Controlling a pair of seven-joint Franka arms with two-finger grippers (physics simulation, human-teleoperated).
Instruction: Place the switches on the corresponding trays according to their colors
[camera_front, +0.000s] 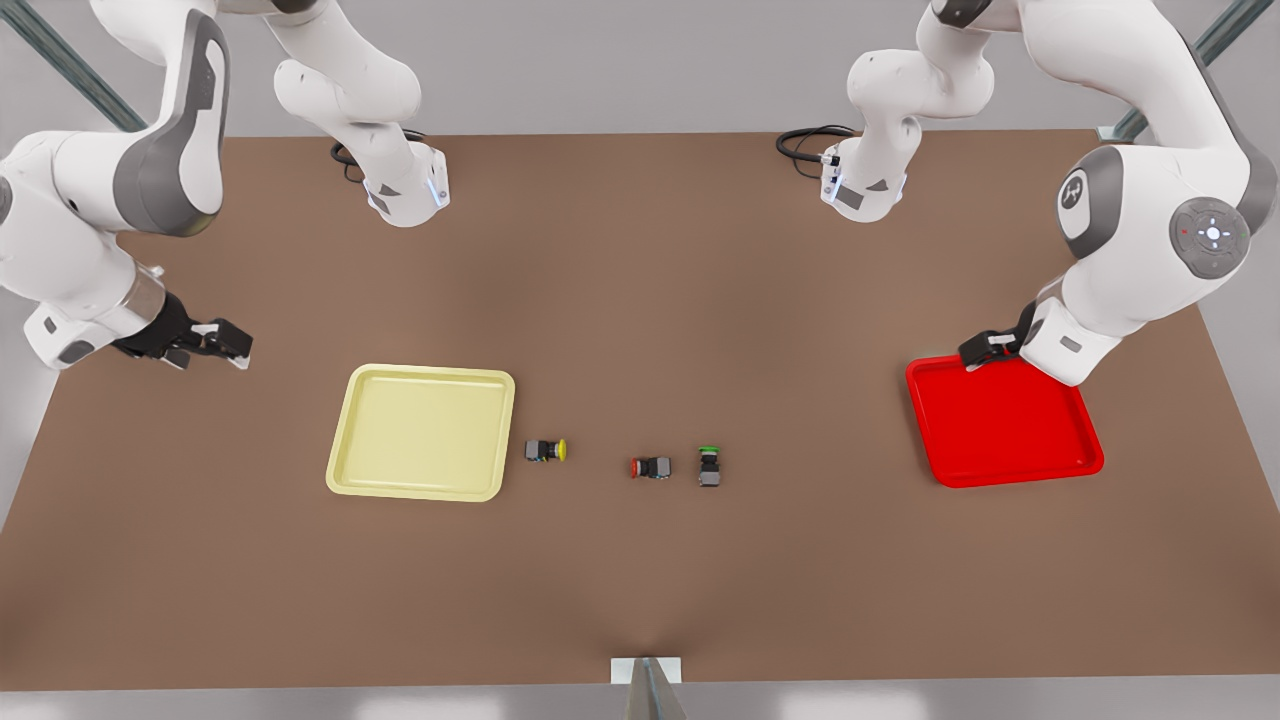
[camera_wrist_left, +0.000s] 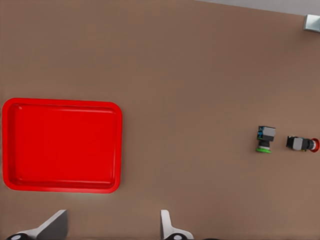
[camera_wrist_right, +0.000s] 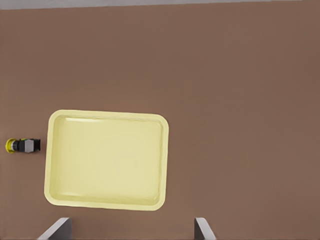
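Observation:
Lying on its side on the brown table, the yellow-capped switch (camera_front: 546, 450) (camera_wrist_right: 21, 145) sits just beside the pale yellow tray (camera_front: 420, 432) (camera_wrist_right: 107, 160). The red-capped switch (camera_front: 651, 467) (camera_wrist_left: 301, 144) lies on its side near the table's middle. The red tray (camera_front: 1005, 425) (camera_wrist_left: 62, 145) sits at the front view's right. My left gripper (camera_front: 985, 350) (camera_wrist_left: 112, 227) hovers open over the red tray's back corner, holding nothing. My right gripper (camera_front: 225, 343) (camera_wrist_right: 130, 230) hangs open and holds nothing, on the front view's left of the yellow tray.
A green-capped switch (camera_front: 709, 466) (camera_wrist_left: 265, 139) lies close beside the red-capped one. Both arm bases with black cables (camera_front: 800, 145) stand at the table's back edge. A small metal bracket (camera_front: 647, 670) sits at the front edge. The three switches lie between the trays.

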